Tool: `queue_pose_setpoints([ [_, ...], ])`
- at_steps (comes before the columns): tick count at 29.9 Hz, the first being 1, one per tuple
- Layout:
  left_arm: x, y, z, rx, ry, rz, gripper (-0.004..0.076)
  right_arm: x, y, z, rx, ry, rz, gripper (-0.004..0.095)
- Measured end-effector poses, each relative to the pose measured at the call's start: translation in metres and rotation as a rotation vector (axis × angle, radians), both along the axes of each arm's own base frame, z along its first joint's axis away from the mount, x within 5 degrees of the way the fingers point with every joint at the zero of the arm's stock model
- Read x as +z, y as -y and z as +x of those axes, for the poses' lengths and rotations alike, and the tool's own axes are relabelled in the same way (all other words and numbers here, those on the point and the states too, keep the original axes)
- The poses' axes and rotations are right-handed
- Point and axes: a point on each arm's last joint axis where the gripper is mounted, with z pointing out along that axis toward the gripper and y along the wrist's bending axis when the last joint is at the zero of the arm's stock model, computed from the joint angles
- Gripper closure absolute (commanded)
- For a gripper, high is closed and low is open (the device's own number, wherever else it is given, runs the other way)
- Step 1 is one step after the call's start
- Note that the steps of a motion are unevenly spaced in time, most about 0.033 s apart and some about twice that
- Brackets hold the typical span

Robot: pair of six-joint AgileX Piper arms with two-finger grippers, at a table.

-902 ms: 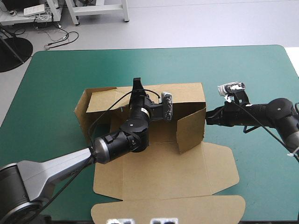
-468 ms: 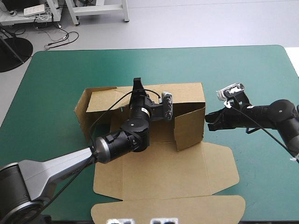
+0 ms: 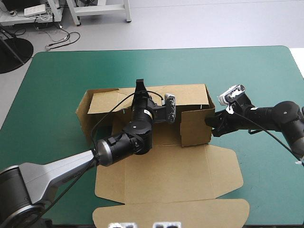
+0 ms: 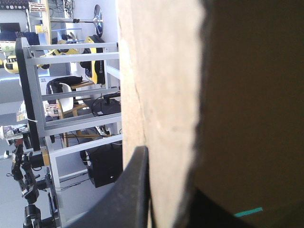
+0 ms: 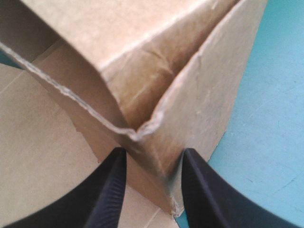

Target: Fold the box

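The brown box (image 3: pixel 166 183) lies mid-table with its walls raised and its lid flat toward the near edge. My left gripper (image 3: pixel 139 85) is at the top of the back wall (image 3: pixel 190 95); in the left wrist view the left gripper (image 4: pixel 166 183) is shut on the board (image 4: pixel 156 95), one black fingertip (image 4: pixel 137 180) against it. My right gripper (image 3: pixel 209 124) is at the right end, on the upright side flap (image 3: pixel 195 127). In the right wrist view the right gripper (image 5: pixel 153 156) has the box's corner (image 5: pixel 142 123) between its parted fingers.
The teal-green cover (image 3: pixel 247 76) shows bare to the right and beyond the box. The left wall (image 3: pixel 85 114) leans outward. The lid's front flap (image 3: pixel 171 213) reaches almost to the table's near edge.
The right side flap has swung its free edge toward the back wall and now stands facing the near edge. My right gripper shifted slightly with it. The left arm has not moved.
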Motion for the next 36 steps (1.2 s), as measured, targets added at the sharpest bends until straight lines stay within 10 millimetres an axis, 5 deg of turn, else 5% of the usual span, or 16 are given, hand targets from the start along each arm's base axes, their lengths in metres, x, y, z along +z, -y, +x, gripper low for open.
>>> queue_pose_setpoints([
  [6, 0.0, 0.0, 0.0, -0.006, 0.006, 0.012, 0.0734, -0.017, -0.017, 0.013, 0.015, -0.021, 0.002, 0.0585],
  [12, -0.001, -0.001, 0.001, 0.008, 0.015, 0.033, 0.0734, -0.019, -0.028, 0.022, -0.03, 0.06, -0.044, 0.0924],
  [18, -0.001, -0.002, 0.002, 0.014, 0.016, 0.041, 0.0703, -0.019, -0.029, 0.025, -0.071, 0.067, -0.042, 0.0908],
  [22, -0.002, -0.002, 0.002, 0.015, 0.014, 0.04, 0.061, -0.019, -0.028, 0.025, -0.078, 0.063, -0.04, 0.0908],
  [29, -0.008, -0.002, 0.001, 0.018, -0.011, 0.043, 0.0262, -0.019, -0.028, 0.025, -0.079, 0.06, -0.039, 0.0908],
  [36, -0.013, -0.002, 0.001, 0.023, -0.023, 0.061, 0.0251, -0.019, -0.029, 0.024, -0.094, 0.045, -0.029, 0.0908],
])
